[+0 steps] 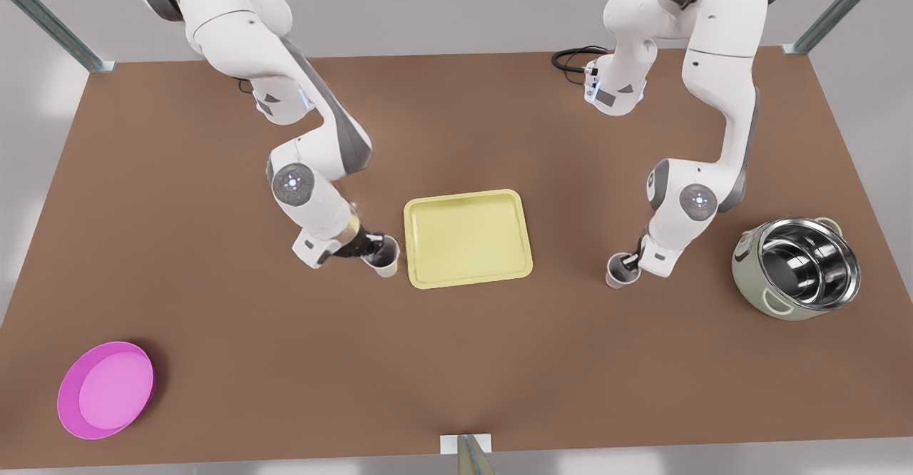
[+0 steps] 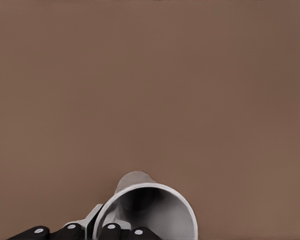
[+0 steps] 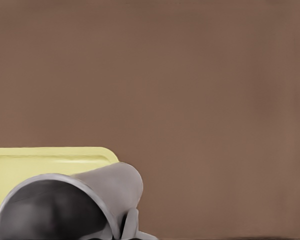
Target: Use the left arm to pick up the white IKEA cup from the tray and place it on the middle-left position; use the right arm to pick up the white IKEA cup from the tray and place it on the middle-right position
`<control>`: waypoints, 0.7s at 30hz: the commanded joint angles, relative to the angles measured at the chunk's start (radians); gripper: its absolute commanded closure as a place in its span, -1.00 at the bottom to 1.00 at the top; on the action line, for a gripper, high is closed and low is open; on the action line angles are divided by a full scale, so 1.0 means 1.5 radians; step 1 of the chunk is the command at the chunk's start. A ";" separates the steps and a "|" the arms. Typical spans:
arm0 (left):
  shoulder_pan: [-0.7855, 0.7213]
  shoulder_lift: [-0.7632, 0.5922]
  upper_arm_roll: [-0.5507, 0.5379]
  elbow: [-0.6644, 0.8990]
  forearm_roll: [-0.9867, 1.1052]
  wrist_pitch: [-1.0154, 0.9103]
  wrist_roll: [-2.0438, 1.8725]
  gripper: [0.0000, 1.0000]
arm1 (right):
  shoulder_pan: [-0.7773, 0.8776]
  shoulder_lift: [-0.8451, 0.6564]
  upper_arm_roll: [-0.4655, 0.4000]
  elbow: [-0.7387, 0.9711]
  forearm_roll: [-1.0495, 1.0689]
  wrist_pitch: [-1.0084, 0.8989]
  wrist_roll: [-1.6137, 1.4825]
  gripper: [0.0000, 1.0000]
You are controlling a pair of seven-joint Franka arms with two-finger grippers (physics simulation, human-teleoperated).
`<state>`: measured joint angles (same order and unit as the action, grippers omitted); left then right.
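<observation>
With both cups off the tray (image 1: 467,238), the right gripper (image 1: 371,247) pinches the right cup (image 1: 385,261) at nine o'clock and the left gripper (image 1: 628,264) pinches the left cup (image 1: 615,274) at three, so lowering and releasing seem next.

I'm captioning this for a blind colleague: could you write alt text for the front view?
Two white arms each hold a white cup on the brown table: the left gripper with its cup beside the yellow tray, the right gripper with its cup farther right. A pink dish and steel pot sit aside.
</observation>
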<state>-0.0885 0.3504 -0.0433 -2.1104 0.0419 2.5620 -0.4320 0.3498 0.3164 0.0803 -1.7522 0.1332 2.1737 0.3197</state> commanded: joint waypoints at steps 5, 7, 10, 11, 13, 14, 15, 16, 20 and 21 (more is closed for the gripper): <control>0.002 0.005 0.000 0.001 -0.014 0.051 0.304 -0.27 | -0.162 0.031 0.003 0.031 -0.013 -0.146 -0.409 0.76; 0.002 0.008 0.000 0.001 -0.013 0.051 0.304 -1.00 | -0.199 0.052 -0.002 0.040 -0.054 -0.146 -0.462 0.76; 0.003 -0.026 0.001 0.027 -0.012 0.000 0.303 -1.00 | -0.235 0.112 -0.002 0.078 -0.082 -0.137 -0.493 0.76; 0.003 -0.078 0.001 0.056 -0.010 -0.119 0.303 -1.00 | -0.238 0.138 -0.002 0.096 -0.083 -0.135 -0.493 0.76; 0.007 -0.102 0.007 0.273 -0.042 -0.501 0.299 -1.00 | -0.238 0.172 -0.002 0.126 -0.106 -0.133 -0.491 0.76; 0.039 -0.103 0.037 0.385 -0.133 -0.696 0.296 -1.00 | -0.238 0.181 -0.002 0.133 -0.106 -0.133 -0.489 0.76; 0.040 -0.135 0.056 0.401 -0.131 -0.703 0.296 -1.00 | -0.237 0.189 -0.002 0.137 -0.106 -0.123 -0.486 0.76; 0.040 -0.189 0.065 0.331 -0.125 -0.620 0.297 -1.00 | -0.236 0.199 -0.002 0.137 -0.106 -0.105 -0.484 0.76; 0.032 -0.167 0.062 0.340 -0.087 -0.595 0.301 -1.00 | -0.236 0.221 -0.002 0.137 -0.106 -0.068 -0.484 0.76; 0.035 -0.162 0.063 0.338 -0.087 -0.595 0.300 -1.00 | -0.236 0.225 -0.002 0.137 -0.106 -0.067 -0.484 0.76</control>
<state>-0.0025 0.1069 0.0508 -1.6018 -0.0908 1.8254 -0.1065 -0.0046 0.6502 0.0765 -1.5469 -0.0097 2.0366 -0.1781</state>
